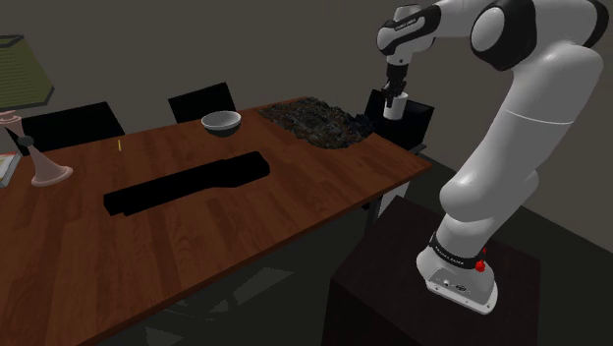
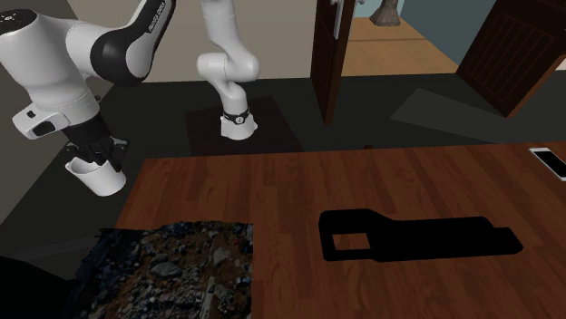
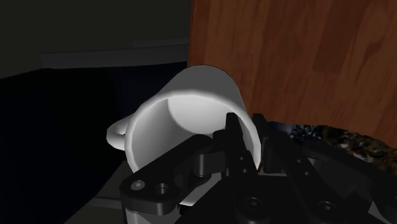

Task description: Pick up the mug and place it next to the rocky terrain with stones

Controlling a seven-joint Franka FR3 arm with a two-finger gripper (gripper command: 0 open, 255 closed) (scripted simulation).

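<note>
My table [image 1: 295, 206] is long brown wood, in a dim room with a dark floor. On it lie a rocky patch [image 1: 314, 120], a white bowl [image 1: 221, 122] and a flat black thing [image 1: 187, 184]. Black chairs [image 1: 201, 101] stand behind the table. My hand [image 1: 394, 94] grips the white mug [image 1: 395, 108] by its rim. The mug is up in the air, just past the table's edge, near the rocks.

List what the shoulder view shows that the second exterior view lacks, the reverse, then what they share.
Shoulder view's extras: a bowl, a lamp, chairs behind the table. Second exterior view's extras: a phone on the table, a door. Shared: the pincer holding the mug aloft, the rocky patch, a black slab.
</note>
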